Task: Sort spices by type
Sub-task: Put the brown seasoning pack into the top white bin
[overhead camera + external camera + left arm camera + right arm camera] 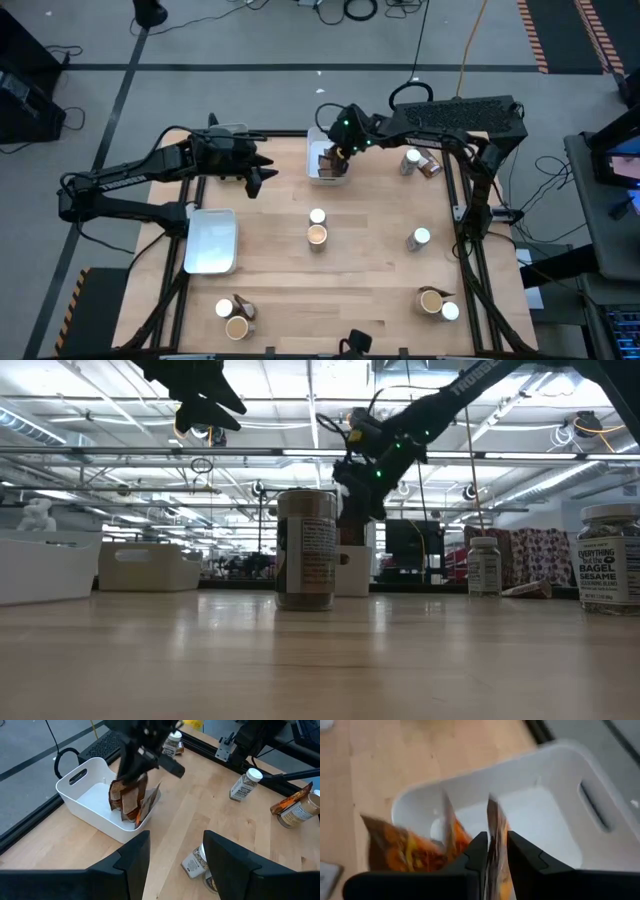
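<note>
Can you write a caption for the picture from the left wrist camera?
Right gripper lowers a brown packet into the white bin.

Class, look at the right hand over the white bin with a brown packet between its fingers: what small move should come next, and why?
Probably open the right hand a little wider and let the brown packet drop. The packet already hangs inside the white bin, beside other packets of its kind, so nothing more needs carrying. The left hand waits open above the table.
</note>
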You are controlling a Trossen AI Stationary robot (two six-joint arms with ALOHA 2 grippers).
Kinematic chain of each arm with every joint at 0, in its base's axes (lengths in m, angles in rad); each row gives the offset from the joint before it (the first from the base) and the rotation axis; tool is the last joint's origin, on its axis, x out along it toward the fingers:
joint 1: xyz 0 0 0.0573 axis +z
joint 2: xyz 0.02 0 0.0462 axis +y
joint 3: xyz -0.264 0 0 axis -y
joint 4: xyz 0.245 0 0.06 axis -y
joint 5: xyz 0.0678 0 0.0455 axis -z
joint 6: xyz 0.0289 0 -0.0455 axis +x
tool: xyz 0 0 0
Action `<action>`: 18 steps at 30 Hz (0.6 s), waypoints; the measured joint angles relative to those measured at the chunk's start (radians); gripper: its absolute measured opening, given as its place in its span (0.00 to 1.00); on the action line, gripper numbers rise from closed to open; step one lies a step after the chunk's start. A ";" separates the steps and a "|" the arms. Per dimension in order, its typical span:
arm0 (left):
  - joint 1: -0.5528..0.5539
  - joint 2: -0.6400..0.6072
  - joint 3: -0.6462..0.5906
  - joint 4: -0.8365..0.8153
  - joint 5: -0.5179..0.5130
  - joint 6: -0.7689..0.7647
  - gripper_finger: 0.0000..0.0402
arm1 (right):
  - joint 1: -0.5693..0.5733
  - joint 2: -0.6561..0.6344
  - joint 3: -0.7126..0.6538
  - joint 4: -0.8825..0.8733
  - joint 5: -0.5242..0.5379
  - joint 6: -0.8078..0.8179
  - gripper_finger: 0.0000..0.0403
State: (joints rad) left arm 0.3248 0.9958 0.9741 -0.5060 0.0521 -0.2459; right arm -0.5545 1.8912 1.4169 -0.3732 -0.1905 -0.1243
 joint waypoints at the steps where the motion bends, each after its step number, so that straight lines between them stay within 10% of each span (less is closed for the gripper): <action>1: 0.000 0.000 0.000 0.000 0.000 0.000 0.47 | 0.000 0.000 0.023 -0.026 0.000 -0.006 0.14; 18: 0.000 0.000 0.000 0.001 0.000 0.017 0.47 | -0.071 -0.071 0.352 -0.686 -0.025 -0.145 0.14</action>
State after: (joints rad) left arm 0.3244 0.9958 0.9741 -0.5053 0.0524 -0.2287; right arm -0.6258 1.8203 1.7688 -1.0589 -0.2156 -0.2695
